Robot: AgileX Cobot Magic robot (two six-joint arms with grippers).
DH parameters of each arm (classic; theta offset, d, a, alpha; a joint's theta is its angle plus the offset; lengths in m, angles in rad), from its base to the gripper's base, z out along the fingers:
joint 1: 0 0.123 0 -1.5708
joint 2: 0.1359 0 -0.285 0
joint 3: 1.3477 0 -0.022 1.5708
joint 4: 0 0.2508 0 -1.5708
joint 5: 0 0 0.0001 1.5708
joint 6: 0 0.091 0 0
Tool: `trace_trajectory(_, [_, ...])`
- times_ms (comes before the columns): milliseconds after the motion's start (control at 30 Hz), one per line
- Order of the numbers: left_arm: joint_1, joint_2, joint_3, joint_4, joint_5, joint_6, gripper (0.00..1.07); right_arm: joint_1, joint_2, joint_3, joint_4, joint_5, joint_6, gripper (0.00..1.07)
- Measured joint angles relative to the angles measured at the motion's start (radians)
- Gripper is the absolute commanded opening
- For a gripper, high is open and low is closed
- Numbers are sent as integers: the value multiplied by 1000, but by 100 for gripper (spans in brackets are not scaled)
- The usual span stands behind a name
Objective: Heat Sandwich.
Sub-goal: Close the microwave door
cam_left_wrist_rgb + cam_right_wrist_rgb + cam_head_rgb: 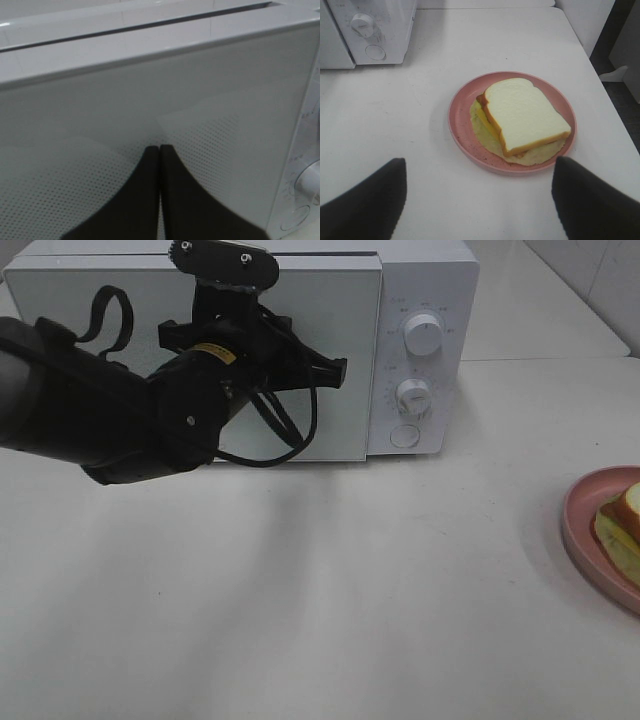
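Sandwich (522,116) is sitting on the pink plate (461,125) at three o'clock on the white table (330,590), untouched. Left gripper (159,155) is hanging clenched before the microwave (200,360) door at twelve o'clock, while the right gripper (479,197) is spreading wide, empty, above the plate.

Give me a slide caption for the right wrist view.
Open right gripper above sandwich on pink plate, microwave beyond.

Left end effector (159,165) closed, right end effector (477,200) spread
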Motion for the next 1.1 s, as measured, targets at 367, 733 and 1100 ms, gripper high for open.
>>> trace_trajectory(367, [-3, 50, -92, -58, 93, 59, 0, 0, 0, 0, 0, 0, 0, 76])
trace_trajectory(733, [-8, 50, -104, -77, 118, 62, 0, 0, 0, 0, 0, 0, 0, 76])
trace_trajectory(1100, [-35, 7, -59, -178, 48, 131, 0, 0, 0, 0, 0, 0, 0, 76])
